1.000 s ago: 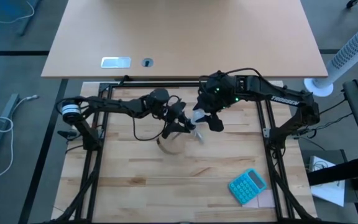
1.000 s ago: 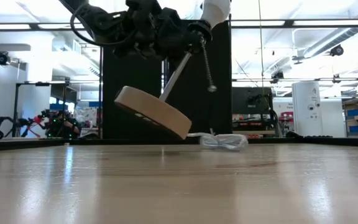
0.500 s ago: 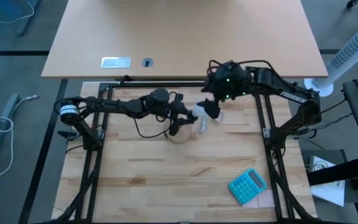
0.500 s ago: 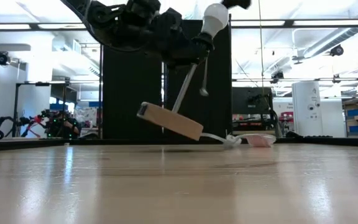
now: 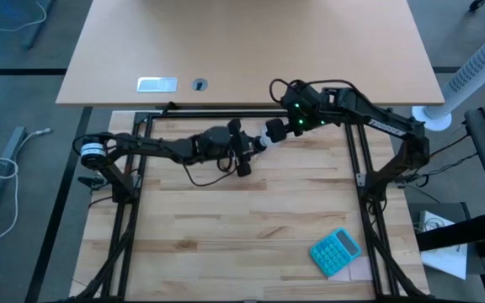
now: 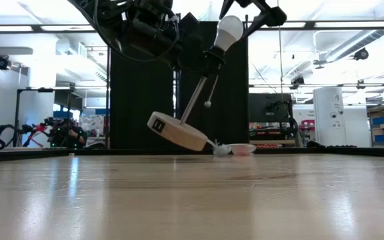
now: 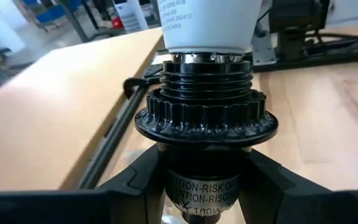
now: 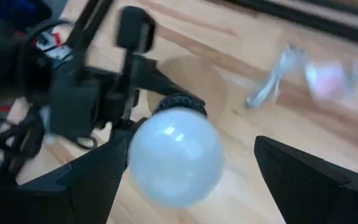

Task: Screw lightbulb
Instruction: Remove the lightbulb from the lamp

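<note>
The white lightbulb (image 6: 229, 31) sits in the black socket (image 7: 205, 118) at the top of a lamp, which has a thin rod (image 6: 193, 100) and a tan wooden disc base (image 6: 176, 131). My left gripper (image 5: 244, 154) is shut on the socket. My right gripper (image 8: 191, 146) is open. Its fingers stand wide apart on either side of the bulb (image 8: 174, 163), just right of it in the high view (image 5: 274, 130). The left arm hides the base in the high view. My left gripper pinches the socket's lower barrel (image 7: 204, 186), below the ribbed ring, with one finger on each side. It comes from the table's left. The lamp is tilted, bulb end up and disc base low. I cannot tell whether the base's low edge (image 6: 204, 147) touches the table.
A crumpled clear wrapper with cord (image 6: 235, 148) lies on the table behind the lamp, also in the right wrist view (image 8: 319, 74). A pull chain with a ball (image 6: 207, 103) hangs from the socket. A turquoise calculator (image 5: 335, 251) lies near the front right. A black frame (image 5: 360, 168) rims the table.
Both grippers have gone toward the table's far edge. My left gripper has carried the lamp with it. The tilted disc base has come down closer to the table, and the bulb now shows lower and in full in the low view.
</note>
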### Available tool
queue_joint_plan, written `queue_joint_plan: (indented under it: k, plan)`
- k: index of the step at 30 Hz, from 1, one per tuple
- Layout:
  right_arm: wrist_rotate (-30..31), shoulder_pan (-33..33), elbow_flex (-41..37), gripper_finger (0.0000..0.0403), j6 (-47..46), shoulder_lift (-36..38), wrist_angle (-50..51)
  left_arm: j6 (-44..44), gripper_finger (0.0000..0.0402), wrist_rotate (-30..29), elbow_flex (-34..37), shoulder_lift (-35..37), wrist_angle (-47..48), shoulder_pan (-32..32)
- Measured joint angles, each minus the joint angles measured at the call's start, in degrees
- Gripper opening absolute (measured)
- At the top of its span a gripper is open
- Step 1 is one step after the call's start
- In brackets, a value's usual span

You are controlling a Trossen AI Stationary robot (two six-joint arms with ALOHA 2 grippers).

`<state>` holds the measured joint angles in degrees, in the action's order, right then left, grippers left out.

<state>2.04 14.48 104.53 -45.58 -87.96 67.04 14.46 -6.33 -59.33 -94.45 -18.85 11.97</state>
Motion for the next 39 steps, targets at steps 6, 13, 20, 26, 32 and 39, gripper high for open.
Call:
queue_joint_plan:
  k: [6, 13, 20, 26, 32, 39]
  plan:
    - [-2.6, 0.9, 0.0, 0.0348, -7.2, -1.8, 0.4, 4.7, 0.0143, -7.7, 0.0, 0.0, -0.1, -1.1]
    - [-5.0, 1.0, -0.1, 0.0348, -10.5, -3.2, -1.0, 5.7, 0.0143, -9.0, 0.1, 0.0, -2.0, -1.1]
    - [-4.9, 1.1, -0.1, 0.0348, -9.6, -3.4, -3.0, 5.8, 0.0143, -9.6, 0.1, 0.0, -2.1, -1.1]
    - [-4.9, 1.2, -0.1, 0.0318, -8.2, -3.7, -2.6, 5.6, 0.0143, -9.6, 0.2, 0.0, -2.1, -1.1]
    - [-4.6, 1.2, -0.1, 0.0263, -6.4, -4.1, -3.0, 4.9, 0.0143, -8.9, 0.2, 0.0, -1.9, -1.1]
    - [-4.8, 1.2, -0.1, 0.0245, -2.3, -4.1, -2.7, 4.7, 0.0143, -4.8, 0.2, 0.4, -0.4, -0.8]
